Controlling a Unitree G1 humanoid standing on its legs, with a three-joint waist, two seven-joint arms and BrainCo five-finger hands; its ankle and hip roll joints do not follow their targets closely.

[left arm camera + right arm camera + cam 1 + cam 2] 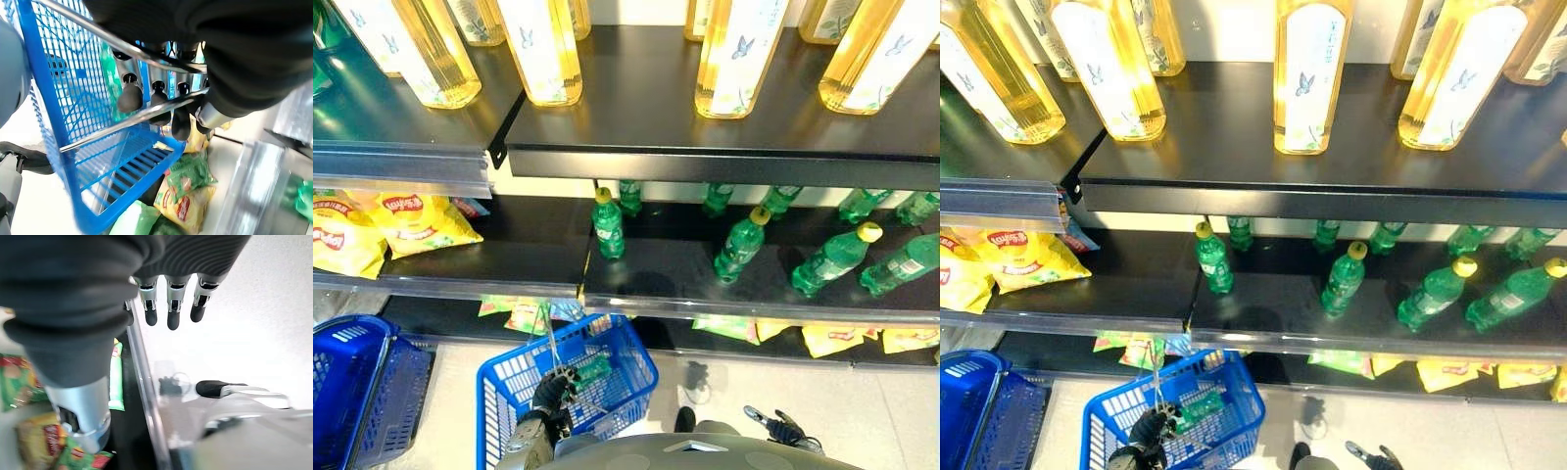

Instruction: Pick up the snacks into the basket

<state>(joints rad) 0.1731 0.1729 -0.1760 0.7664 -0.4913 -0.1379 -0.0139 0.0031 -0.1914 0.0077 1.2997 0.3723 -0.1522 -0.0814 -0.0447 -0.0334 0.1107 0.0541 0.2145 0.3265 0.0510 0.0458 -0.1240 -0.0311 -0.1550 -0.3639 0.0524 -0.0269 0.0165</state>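
Holding the blue basket (607, 362) by its wire handle, left robot hand (554, 388) clenched | right robot hand (168, 303) released, low | yellow snack bags (406, 220) at 11 o'clock on the middle shelf (529, 259), nearer the left robot hand

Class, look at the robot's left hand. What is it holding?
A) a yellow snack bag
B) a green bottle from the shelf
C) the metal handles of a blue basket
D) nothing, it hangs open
C: in the left wrist view the left hand has its fingers curled round the metal handles of the blue basket.
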